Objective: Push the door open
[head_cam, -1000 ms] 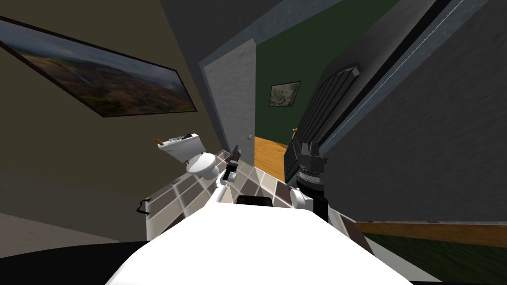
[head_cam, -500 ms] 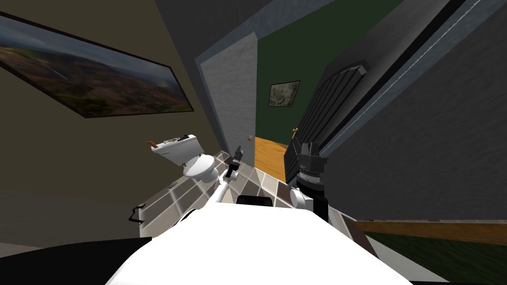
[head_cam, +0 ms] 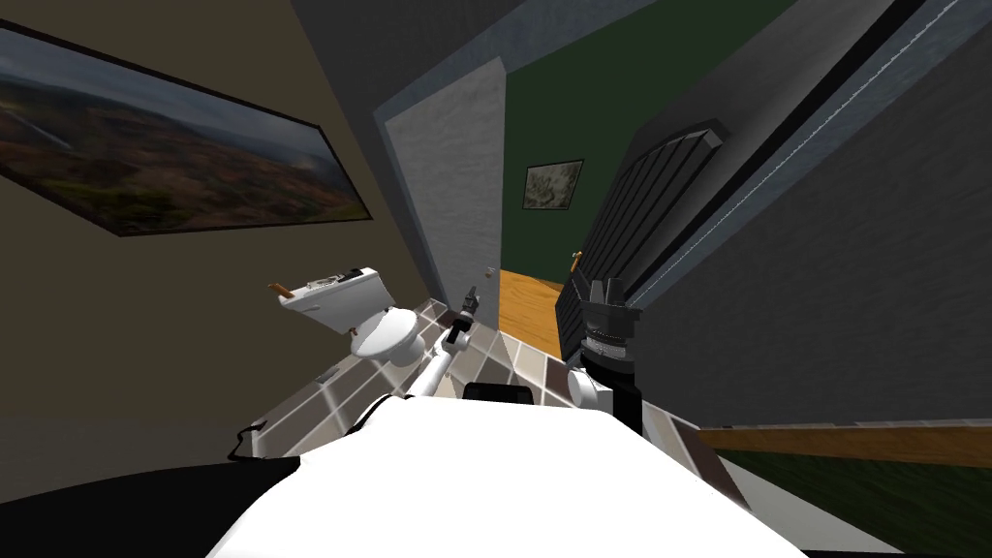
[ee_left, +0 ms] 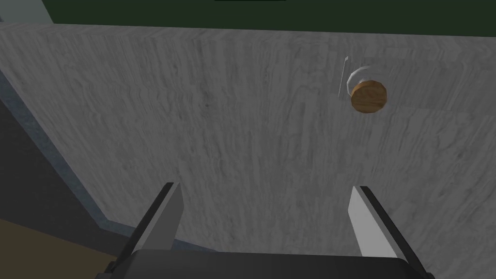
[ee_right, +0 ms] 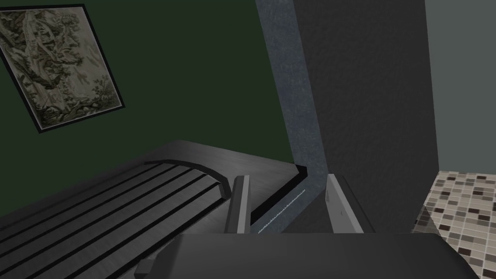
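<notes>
The left hand [ee_left: 265,189], spread open, is pointing straight at the grey door [ee_left: 218,106] just ahead, its knob [ee_left: 369,97] lying off to the hand's side.

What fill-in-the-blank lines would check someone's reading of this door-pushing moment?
1. The left gripper faces the grey door with its fingers ____.
2. The round knob on that door is ____ in colour.
3. In the head view, a white ____ stands on the tiled floor, on the robot's left.
Missing words: open; brown; toilet.
</notes>
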Robot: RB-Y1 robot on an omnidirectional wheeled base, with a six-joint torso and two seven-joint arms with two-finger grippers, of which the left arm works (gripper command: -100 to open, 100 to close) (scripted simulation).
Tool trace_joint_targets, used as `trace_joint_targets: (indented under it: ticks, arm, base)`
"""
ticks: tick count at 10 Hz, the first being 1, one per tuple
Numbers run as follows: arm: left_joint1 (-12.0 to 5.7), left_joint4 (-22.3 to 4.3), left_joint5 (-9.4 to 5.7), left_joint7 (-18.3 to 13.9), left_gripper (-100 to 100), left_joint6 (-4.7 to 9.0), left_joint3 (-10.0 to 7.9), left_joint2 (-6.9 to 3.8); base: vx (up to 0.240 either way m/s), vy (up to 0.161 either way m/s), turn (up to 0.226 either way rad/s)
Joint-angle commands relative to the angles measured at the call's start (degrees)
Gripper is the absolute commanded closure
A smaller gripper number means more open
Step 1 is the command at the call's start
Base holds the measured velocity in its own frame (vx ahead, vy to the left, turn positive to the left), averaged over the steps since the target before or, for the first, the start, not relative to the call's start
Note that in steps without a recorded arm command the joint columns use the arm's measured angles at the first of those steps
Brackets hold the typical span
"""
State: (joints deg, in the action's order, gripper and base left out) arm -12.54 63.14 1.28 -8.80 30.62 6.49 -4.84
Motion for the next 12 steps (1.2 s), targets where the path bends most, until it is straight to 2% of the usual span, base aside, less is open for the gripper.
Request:
trace_joint_targets:
  ticks: [1,7,12]
  arm:
    - [-1.47,-2.7,-0.19,0.0,-100,-0.13,0.39,0.02]
    - [-7.07,-11.8,-0.81,0.1,-100,-0.98,1.54,0.58]
    - [-10.98,-18.1,-1.25,0.2,-100,-1.56,2.35,1.17]
  base:
    - [0.067,0.087,-0.066]
    - [0.073,0.089,-0.060]
    - [0.065,0.077,-0.053]
